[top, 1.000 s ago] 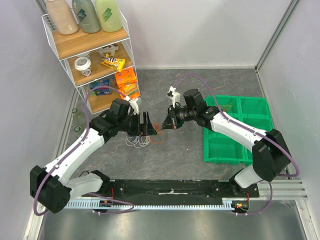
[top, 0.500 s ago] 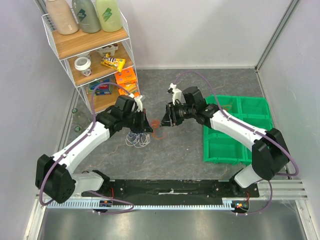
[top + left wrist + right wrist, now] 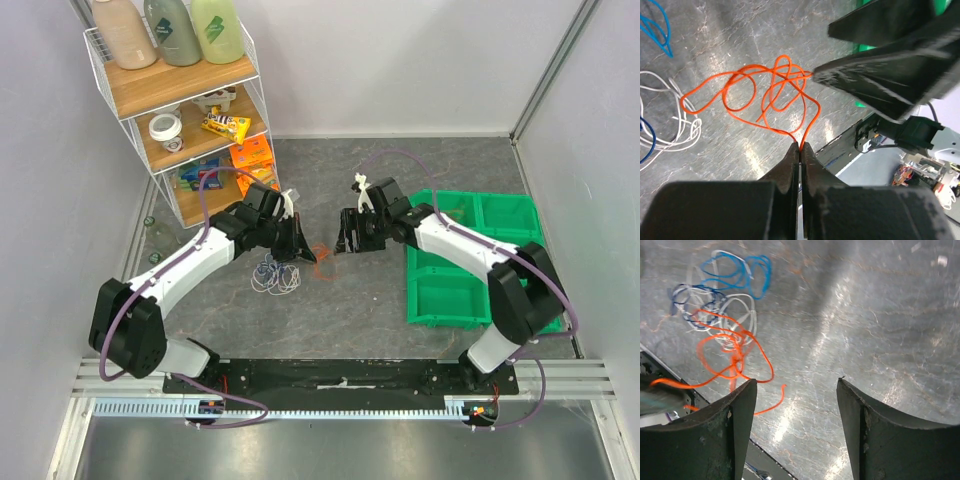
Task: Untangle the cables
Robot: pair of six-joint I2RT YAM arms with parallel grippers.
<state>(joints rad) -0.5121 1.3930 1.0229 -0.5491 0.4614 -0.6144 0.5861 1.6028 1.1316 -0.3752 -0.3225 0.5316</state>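
Since a second ago, your two grippers have swapped roles. The left gripper (image 3: 800, 149) was spread open and has now clamped tight on the orange wire (image 3: 771, 95). The right gripper (image 3: 796, 384) was pinched shut and now stands wide with nothing between its jaws. Both arms have also shifted slightly right in the overhead frame. In the left wrist view, the black jaws at the bottom centre pinch two strands of the thin, glossy wire, which rises into loose, overlapping loops at mid-frame. One dark finger of the right gripper comes in from the upper right, its tip at the edge of those loops; you cannot tell whether it touches. In the right wrist view, the orange wire trails past the left finger. The white and blue wires (image 3: 722, 297) lie in a small tangle in the upper left, overlapped by orange strands. From overhead, that tangle sits left of centre on the grey, marbled table (image 3: 350, 300). The green bins (image 3: 450, 298) are at the right, and a wire-framed shelf (image 3: 175, 110) with wooden boards and bottles (image 3: 170, 30) stands in the upper left.
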